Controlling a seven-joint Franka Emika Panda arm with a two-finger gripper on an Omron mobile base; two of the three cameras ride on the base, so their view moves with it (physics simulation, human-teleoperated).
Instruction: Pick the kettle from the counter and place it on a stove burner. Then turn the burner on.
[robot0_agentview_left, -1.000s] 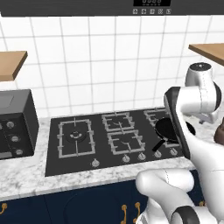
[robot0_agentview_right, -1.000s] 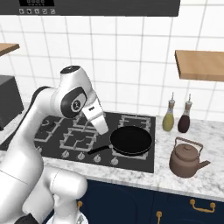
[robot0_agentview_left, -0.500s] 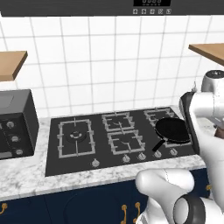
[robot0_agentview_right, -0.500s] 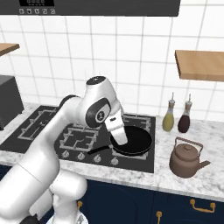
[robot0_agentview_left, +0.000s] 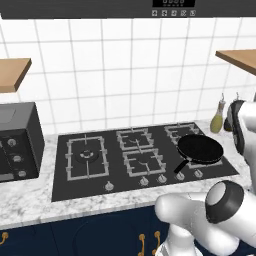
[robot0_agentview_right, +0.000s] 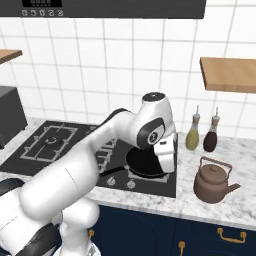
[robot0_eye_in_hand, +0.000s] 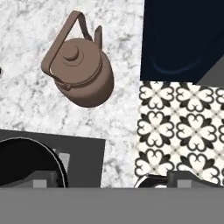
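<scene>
The brown kettle (robot0_agentview_right: 214, 180) stands upright on the marble counter (robot0_agentview_right: 240, 202), to the right of the black cooktop. In the hand view the kettle (robot0_eye_in_hand: 81, 65) lies at the upper left on the veined counter (robot0_eye_in_hand: 26, 100), with its handle up. My gripper (robot0_agentview_right: 167, 169) hangs over the right edge of the cooktop, left of the kettle and apart from it. Its two fingertips (robot0_eye_in_hand: 41, 180) stand wide apart, so the gripper (robot0_eye_in_hand: 113, 180) is open and holds nothing. The large stove burner (robot0_agentview_left: 87, 156) sits at the cooktop's left end, also the stove burner (robot0_agentview_right: 52, 141).
A black frying pan (robot0_agentview_left: 200, 148) rests on the right burner, under my hand (robot0_agentview_right: 145, 162). Two slim bottles (robot0_agentview_right: 192, 135) stand behind the kettle by the wall. Knobs (robot0_agentview_left: 144, 181) line the cooktop's front edge. A dark oven (robot0_agentview_left: 17, 142) stands at far left. A wooden shelf (robot0_agentview_right: 227, 72) hangs above the kettle.
The arm has swung right, from above the cooktop's middle to over the pan's right side, nearer the kettle. The gripper has stayed open. Kettle and pan have not moved.
</scene>
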